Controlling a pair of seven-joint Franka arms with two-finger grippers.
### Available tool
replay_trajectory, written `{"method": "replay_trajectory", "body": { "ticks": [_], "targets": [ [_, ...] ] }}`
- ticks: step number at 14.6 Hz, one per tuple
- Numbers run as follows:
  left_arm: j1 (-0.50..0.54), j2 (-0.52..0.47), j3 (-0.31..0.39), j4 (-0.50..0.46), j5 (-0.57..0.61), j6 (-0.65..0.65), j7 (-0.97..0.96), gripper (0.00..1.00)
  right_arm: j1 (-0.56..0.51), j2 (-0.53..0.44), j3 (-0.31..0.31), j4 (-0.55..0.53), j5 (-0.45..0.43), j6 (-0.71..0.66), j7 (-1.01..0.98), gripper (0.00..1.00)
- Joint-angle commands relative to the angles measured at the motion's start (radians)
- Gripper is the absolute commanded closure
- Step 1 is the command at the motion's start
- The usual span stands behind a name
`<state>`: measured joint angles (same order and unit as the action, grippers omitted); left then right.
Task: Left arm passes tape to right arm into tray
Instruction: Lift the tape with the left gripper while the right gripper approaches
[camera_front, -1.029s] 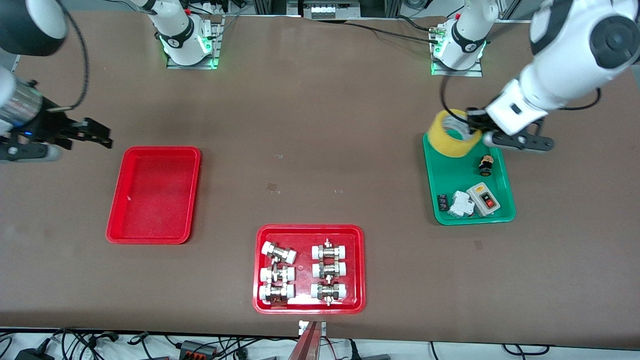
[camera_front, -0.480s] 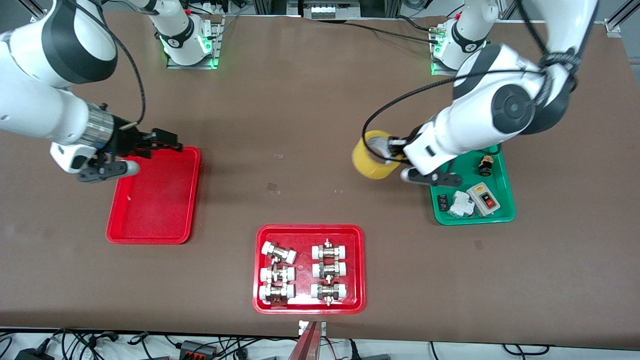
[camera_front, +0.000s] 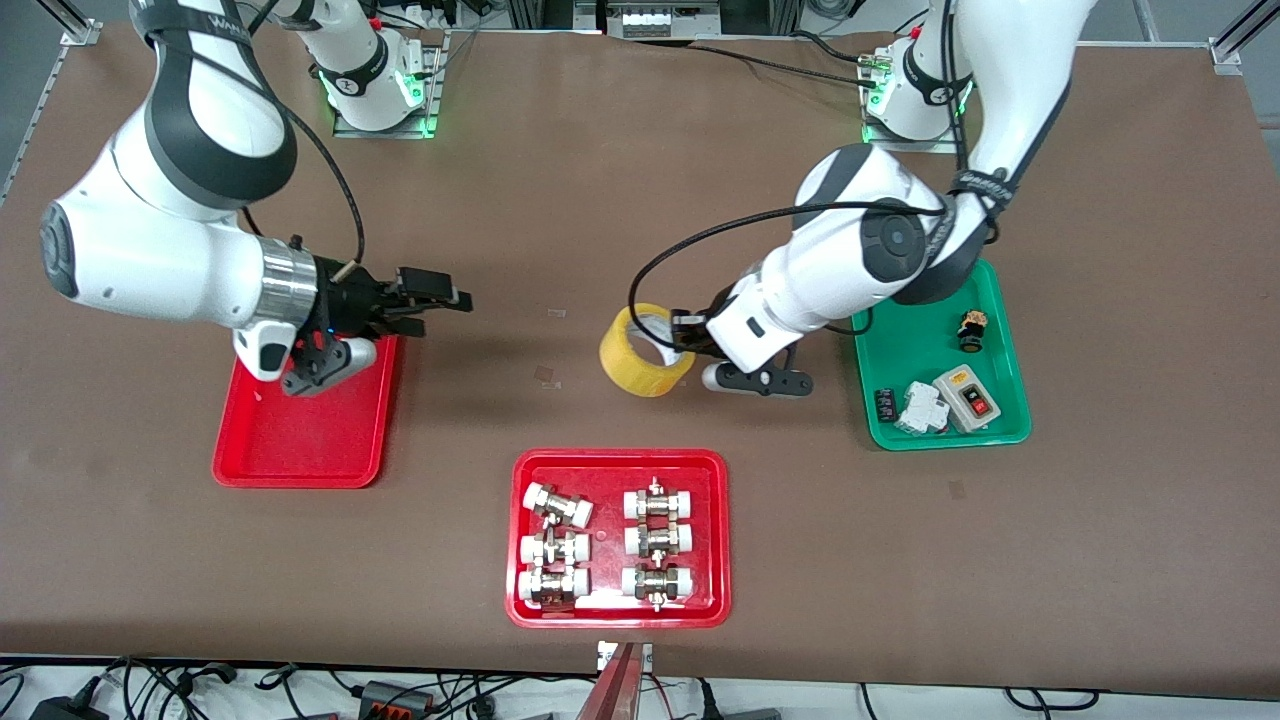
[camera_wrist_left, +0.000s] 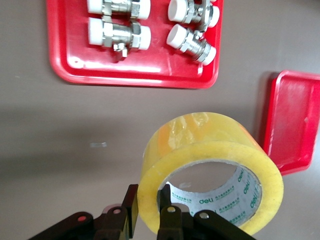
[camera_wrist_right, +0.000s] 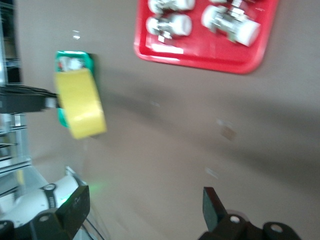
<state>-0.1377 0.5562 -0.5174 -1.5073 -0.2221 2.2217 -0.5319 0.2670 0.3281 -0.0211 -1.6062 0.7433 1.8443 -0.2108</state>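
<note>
Yellow tape (camera_front: 646, 352) hangs tilted over bare table mid-way, hole facing up toward the camera, left gripper (camera_front: 683, 338) pinched on its wall. Right gripper (camera_front: 435, 298) spread wide, empty, beside the tray (camera_front: 262, 462). Left wrist view shows core print.

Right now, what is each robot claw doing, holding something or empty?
Left gripper: shut on the tape, held over the bare table.
Right gripper: open and empty, over the table beside the tray.
</note>
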Motion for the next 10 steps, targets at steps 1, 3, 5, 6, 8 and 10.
{"method": "replay_trajectory", "body": {
  "ticks": [1, 3, 5, 6, 8, 10],
  "targets": [
    [-0.003, 0.048, -0.004, 0.044, -0.071, 0.045, -0.013, 0.99, 0.024, 0.069, -0.01, 0.037, 0.115, 0.041, -0.158, 0.0],
    [-0.023, 0.065, -0.004, 0.039, -0.074, 0.11, -0.017, 0.99, 0.028, 0.103, -0.01, 0.038, 0.194, 0.065, -0.217, 0.0],
    [-0.034, 0.091, -0.004, 0.042, -0.074, 0.163, -0.02, 0.99, 0.043, 0.149, -0.01, 0.052, 0.25, 0.067, -0.3, 0.0],
    [-0.037, 0.099, -0.004, 0.042, -0.074, 0.171, -0.022, 0.99, 0.047, 0.17, -0.01, 0.055, 0.289, 0.067, -0.324, 0.0],
    [-0.039, 0.097, -0.004, 0.036, -0.071, 0.171, -0.019, 0.99, 0.064, 0.206, -0.01, 0.061, 0.343, 0.067, -0.343, 0.0],
    [-0.039, 0.099, -0.004, 0.036, -0.071, 0.171, -0.019, 0.99, 0.072, 0.239, -0.011, 0.103, 0.343, 0.069, -0.36, 0.0]
  ]
}}
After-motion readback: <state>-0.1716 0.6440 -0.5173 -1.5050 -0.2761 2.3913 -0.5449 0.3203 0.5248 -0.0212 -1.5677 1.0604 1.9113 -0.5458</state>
